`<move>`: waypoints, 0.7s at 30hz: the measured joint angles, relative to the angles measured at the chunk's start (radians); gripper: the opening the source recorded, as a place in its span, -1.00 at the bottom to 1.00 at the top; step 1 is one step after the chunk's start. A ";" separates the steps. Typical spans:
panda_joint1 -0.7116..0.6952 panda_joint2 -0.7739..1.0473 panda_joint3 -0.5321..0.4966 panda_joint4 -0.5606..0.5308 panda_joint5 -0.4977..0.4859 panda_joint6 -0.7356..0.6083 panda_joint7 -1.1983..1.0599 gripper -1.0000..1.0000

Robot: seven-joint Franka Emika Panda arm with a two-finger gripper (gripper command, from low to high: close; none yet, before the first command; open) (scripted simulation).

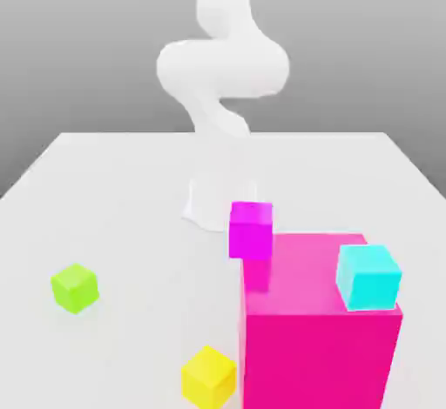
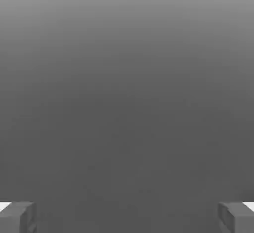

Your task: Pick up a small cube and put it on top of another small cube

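Note:
The small lime-green cube (image 1: 74, 288) sits alone on the white table (image 1: 131, 190), toward the exterior view's left. The small magenta cube (image 1: 251, 229) is near the middle, right at the far left corner of a large hot-pink block (image 1: 318, 338); whether the two touch I cannot tell. My white arm (image 1: 222, 59) rises behind them at the back of the table. In the hand view my gripper (image 2: 127, 217) is open, its grey fingertips (image 2: 17, 218) spread far apart with nothing between them, facing plain grey background.
A small cyan cube (image 1: 368, 277) rests on top of the hot-pink block near its right edge. A small yellow cube (image 1: 209, 375) lies on the table just left of the block's front.

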 joint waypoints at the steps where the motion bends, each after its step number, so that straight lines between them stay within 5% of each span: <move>1: -0.011 0.040 -0.023 -0.023 0.002 0.025 -0.006 0.00; 21: -0.280 0.770 -0.364 -0.428 0.081 0.485 -0.151 0.00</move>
